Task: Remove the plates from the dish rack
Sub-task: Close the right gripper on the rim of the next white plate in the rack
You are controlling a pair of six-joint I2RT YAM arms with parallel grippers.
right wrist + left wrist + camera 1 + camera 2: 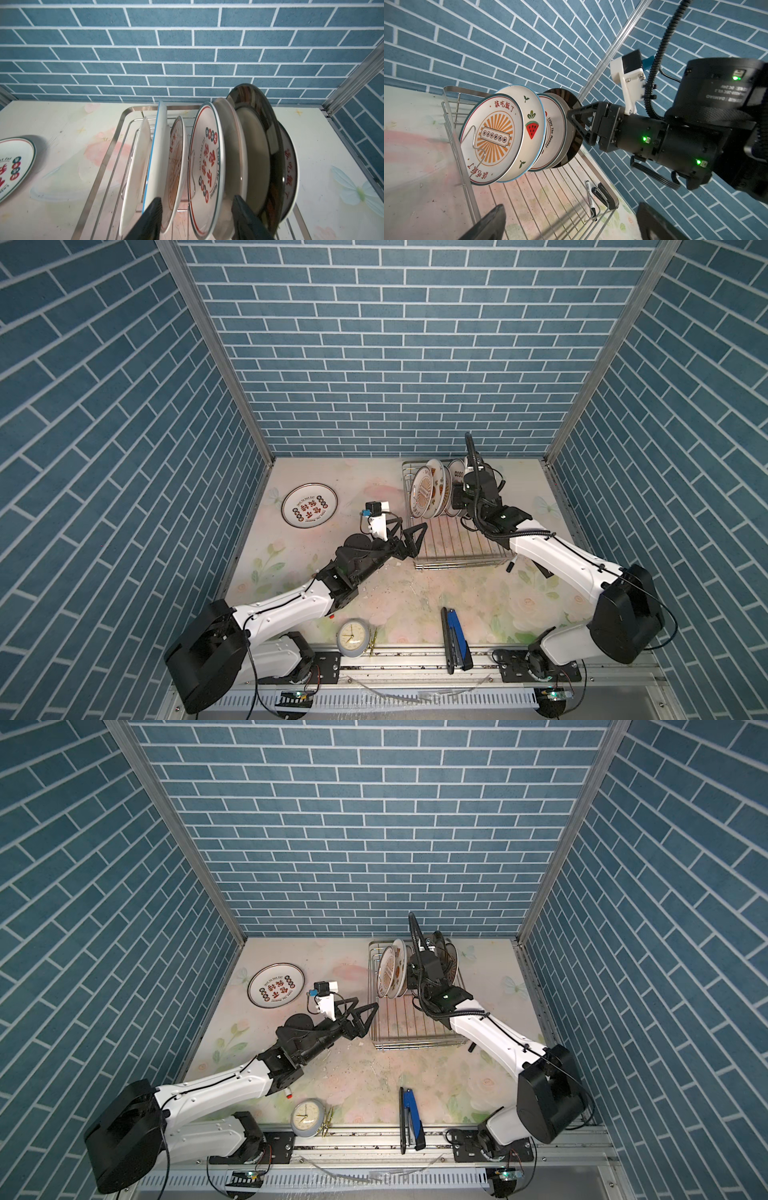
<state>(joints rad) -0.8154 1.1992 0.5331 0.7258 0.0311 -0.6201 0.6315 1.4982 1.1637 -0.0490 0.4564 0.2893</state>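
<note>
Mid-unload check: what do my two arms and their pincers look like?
Both the left arm and right arm have white link shells with black joint housings. The left pincer and right pincer are black, with triangular open-truss fingers. A black corrugated hose and green status lights mark the right arm.

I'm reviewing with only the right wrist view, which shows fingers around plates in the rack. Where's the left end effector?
Observer: The left end effector is open and empty, at the dish rack's left edge.
Reviewer: Are any plates out besides the one I partly see?
Observer: No, only that plate lies on the table.
Reviewer: Any other clutter?
Observer: A small clock sits at the table's front edge.
</note>
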